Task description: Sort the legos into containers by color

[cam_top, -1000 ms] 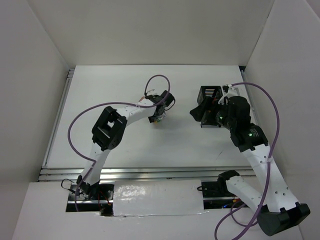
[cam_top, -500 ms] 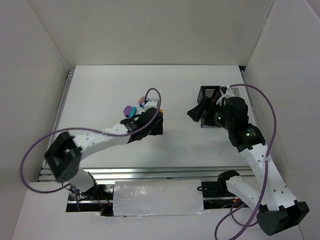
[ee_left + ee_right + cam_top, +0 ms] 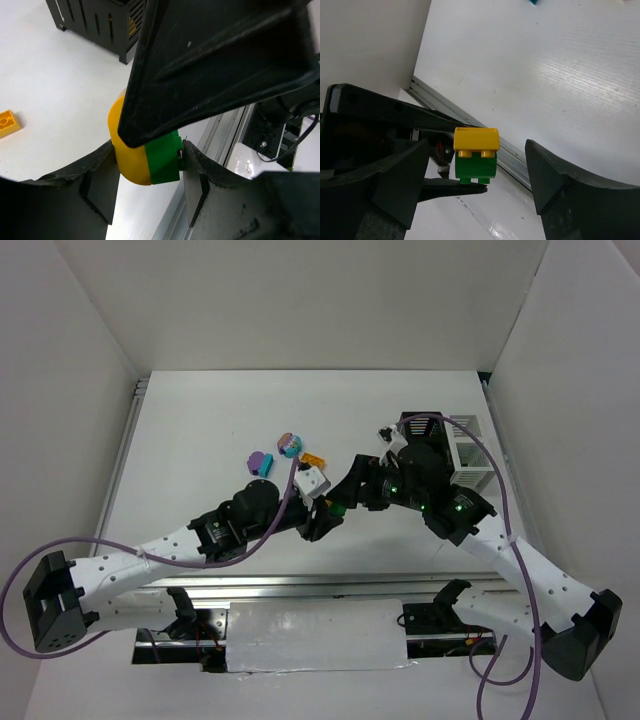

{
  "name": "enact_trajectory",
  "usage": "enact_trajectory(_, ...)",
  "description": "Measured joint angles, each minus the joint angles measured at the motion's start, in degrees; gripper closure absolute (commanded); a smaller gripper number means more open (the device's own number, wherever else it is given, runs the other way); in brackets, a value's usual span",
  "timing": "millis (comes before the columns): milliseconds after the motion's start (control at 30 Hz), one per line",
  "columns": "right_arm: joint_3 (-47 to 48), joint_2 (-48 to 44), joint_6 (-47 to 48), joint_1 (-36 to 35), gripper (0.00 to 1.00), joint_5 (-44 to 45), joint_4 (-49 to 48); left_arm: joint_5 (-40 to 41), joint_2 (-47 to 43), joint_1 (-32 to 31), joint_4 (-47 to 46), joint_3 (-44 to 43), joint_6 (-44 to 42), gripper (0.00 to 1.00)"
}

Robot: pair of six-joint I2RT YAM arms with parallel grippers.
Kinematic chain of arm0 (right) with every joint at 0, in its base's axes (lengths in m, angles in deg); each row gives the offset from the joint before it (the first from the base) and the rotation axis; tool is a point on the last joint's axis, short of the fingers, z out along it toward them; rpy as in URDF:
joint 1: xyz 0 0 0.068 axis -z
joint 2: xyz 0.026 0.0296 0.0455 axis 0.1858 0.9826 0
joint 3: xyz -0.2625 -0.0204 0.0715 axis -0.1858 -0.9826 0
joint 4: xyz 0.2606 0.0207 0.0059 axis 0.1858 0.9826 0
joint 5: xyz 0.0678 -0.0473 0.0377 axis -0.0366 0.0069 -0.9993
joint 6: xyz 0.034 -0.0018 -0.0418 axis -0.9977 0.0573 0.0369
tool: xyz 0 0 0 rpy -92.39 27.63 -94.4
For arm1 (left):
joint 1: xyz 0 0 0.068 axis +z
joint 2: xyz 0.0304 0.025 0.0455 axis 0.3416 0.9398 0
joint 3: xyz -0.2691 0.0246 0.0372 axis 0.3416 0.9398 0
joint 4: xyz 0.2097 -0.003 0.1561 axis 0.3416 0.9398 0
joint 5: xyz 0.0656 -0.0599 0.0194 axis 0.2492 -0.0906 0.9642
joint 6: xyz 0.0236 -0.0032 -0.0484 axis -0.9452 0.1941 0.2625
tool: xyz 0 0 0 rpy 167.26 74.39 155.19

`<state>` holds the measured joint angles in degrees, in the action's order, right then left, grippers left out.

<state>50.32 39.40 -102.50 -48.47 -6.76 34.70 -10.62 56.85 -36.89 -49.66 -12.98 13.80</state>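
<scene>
A yellow brick stacked on a green brick (image 3: 150, 160) sits pinched between my left gripper (image 3: 150, 172) fingers, held above the table near its front rail. In the right wrist view the same stack (image 3: 476, 155) hangs between the spread jaws of my right gripper (image 3: 477, 165), with a gap on both sides. From above, both grippers meet at mid-table (image 3: 335, 510). Loose legos lie behind them: purple (image 3: 260, 460), teal and pink (image 3: 290, 446), orange (image 3: 313, 460). The black container (image 3: 420, 428) and the white containers (image 3: 465, 455) stand at the back right.
An aluminium rail (image 3: 300, 585) runs along the table's near edge. White walls enclose the left, back and right sides. The black bin (image 3: 100, 25) and an orange brick (image 3: 7, 122) also show in the left wrist view.
My left arm swung back toward the near middle carrying the stack. My right arm left the bins and came left to meet it, its jaws narrowing a little.
</scene>
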Motion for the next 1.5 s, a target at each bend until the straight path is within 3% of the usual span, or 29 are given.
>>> enact_trajectory(67, 0.0, 0.0, -0.48, -1.31, 0.34, 0.48, -0.48, -0.72, -1.05, -0.07, -0.04, 0.0, -0.85, 1.0)
enact_trajectory(167, -0.07, 0.0, -1.25, -3.15, 0.42, 0.92, -1.05, -0.94, -2.89, -0.15, -0.42, 0.0, -2.05, 1.0)
enact_trajectory(300, -0.79, 0.0, -2.43, -4.72, 0.79, 0.92, -3.04, -1.09, -3.5, -0.24, 0.44, 0.0, -2.97, 1.0)
enact_trajectory(333, -0.87, 0.0, -2.69, -4.85, 0.79, 0.81, -3.04, -1.05, -3.54, -0.24, 0.66, 0.0, -3.19, 0.97)
enact_trajectory(400, -1.75, 0.02, -2.89, -4.87, 0.8, 0.55, -4.55, -0.83, -3.54, -0.24, 1.07, 0.0, -3.34, 0.67)
enact_trajectory(433, -2.16, 0.02, -2.86, -4.85, 0.85, 0.22, -5.16, -0.66, -3.54, -0.24, 1.38, -0.07, -3.39, 0.4)
enact_trajectory(467, -2.78, -0.02, -2.82, -4.85, 0.94, -0.04, -6.21, -0.39, -3.54, -0.24, 1.9, -0.22, -3.37, 0.04)
enact_trajectory(500, -3.43, -0.04, -2.4, -4.85, 1.0, -0.44, -7.26, 0.04, -3.54, -0.24, 2.47, -0.33, -3.45, 0.0)
enact_trajectory(767, -8.09, -2.34, 8.55, -0.13, 1.0, -9.4, -14.4, 1.46, -5.18, -0.26, 8.55, -5.95, 0.39, 0.0)
enact_trajectory(967, -13.4, -6.93, 17.51, 11.1, 1.0, -31.91, -21.31, -2.8, -8.87, -0.24, 16.37, -10.12, 3.02, 0.04)
enact_trajectory(1167, -13.97, -8.13, 19.69, 11.76, 1.0, -51.65, -29.46, -13.64, -9.68, -0.24, 20.41, -12.11, 3.17, 0.07)
enact_trajectory(1333, -14.73, -9.49, 17.22, 11.06, 1.0, -57.66, -36.63, -18.53, -8.35, -0.24, 20.81, -12.11, 4.33, 0.15)
enact_trajectory(1500, -13.73, -9.68, 19.47, 8.66, 1.0, -58.47, -35.01, -20.74, -5.99, -0.24, 20.17, -12.11, 5.6, 0.16)
